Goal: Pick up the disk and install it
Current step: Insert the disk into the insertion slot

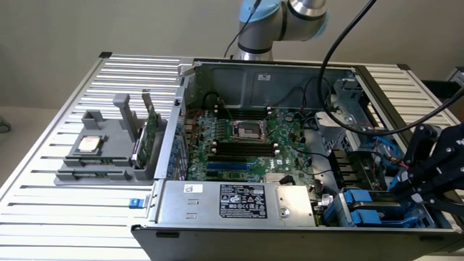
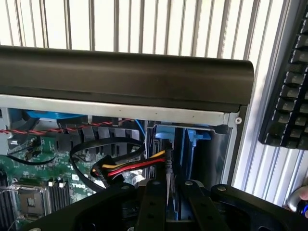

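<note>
The pincer [image 1: 424, 182] hangs low over the corner of the open computer case [image 1: 254, 70] at the exterior view's right, where the blue drive bays [image 1: 370, 209] sit, and its fingers [image 2: 154, 202] are drawn close together, with no disk to be seen between them; the blue carriers sit in their bays close by. The main risk, as I judge it, is a jam: if a carrier moves in the slot slightly tilted, its rails could catch on the bay wall and the disk could twist in the grip or slip out. The bundle of red, yellow and black wires [image 2: 130, 166] runs right beside the slot, and it could be pinched or dragged under the carrier. A red and black twisted wire [image 2: 57, 129] and the thick black cables [image 1: 340, 49] looping over the case could also snag the arm. The circuit board [image 1: 239, 147] lies close enough that a dropped disk might strike it.
</note>
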Tool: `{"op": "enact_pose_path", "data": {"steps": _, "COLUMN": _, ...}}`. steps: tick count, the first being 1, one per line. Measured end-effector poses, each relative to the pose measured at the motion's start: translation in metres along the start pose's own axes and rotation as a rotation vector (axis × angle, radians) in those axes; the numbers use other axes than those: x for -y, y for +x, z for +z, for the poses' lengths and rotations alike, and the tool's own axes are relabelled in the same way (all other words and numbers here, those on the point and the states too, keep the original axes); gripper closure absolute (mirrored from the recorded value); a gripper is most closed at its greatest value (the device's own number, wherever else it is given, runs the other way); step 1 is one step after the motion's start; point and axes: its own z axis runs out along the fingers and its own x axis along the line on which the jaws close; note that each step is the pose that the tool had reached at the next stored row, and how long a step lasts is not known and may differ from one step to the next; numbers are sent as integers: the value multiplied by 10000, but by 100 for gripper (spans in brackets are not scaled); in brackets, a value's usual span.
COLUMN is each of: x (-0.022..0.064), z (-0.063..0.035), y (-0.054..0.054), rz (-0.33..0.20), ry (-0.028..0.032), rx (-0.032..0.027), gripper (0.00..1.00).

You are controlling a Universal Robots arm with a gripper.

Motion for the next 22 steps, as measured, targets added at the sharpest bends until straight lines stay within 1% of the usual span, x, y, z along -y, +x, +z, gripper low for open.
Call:
{"op": "enact_pose_path", "data": {"steps": 1, "x": 0, "z": 0, "y": 0, "rz": 15, "ry": 179, "rx": -10, "gripper": 83}}
{"op": "enact_pose_path", "data": {"steps": 2, "x": 0, "z": 1, "y": 0, "rz": 25, "ry": 316, "rx": -20, "gripper": 83}}
{"op": "enact_pose_path", "data": {"steps": 3, "x": -1, "z": 1, "y": 0, "rz": 28, "ry": 415, "rx": -42, "gripper": 83}}
{"op": "enact_pose_path", "data": {"steps": 4, "x": -3, "z": 2, "y": 0, "rz": 27, "ry": 487, "rx": -70, "gripper": 83}}
{"op": "enact_pose_path", "data": {"steps": 5, "x": -8, "z": 3, "y": -1, "rz": 23, "ry": 537, "rx": -104, "gripper": 83}}
{"op": "enact_pose_path", "data": {"steps": 7, "x": -25, "z": 4, "y": -2, "rz": 8, "ry": 601, "rx": -184, "gripper": 83}}
{"op": "enact_pose_path", "data": {"steps": 10, "x": -60, "z": 7, "y": -3, "rz": -17, "ry": 662, "rx": -304, "gripper": 83}}
{"op": "enact_pose_path", "data": {"steps": 13, "x": -98, "z": 15, "y": -6, "rz": -29, "ry": 746, "rx": -383, "gripper": 83}}
{"op": "enact_pose_path", "data": {"steps": 16, "x": -127, "z": 30, "y": -9, "rz": -19, "ry": 860, "rx": -415, "gripper": 83}}
{"op": "enact_pose_path", "data": {"steps": 22, "x": -177, "z": 69, "y": -14, "rz": 38, "ry": 1084, "rx": -440, "gripper": 83}}
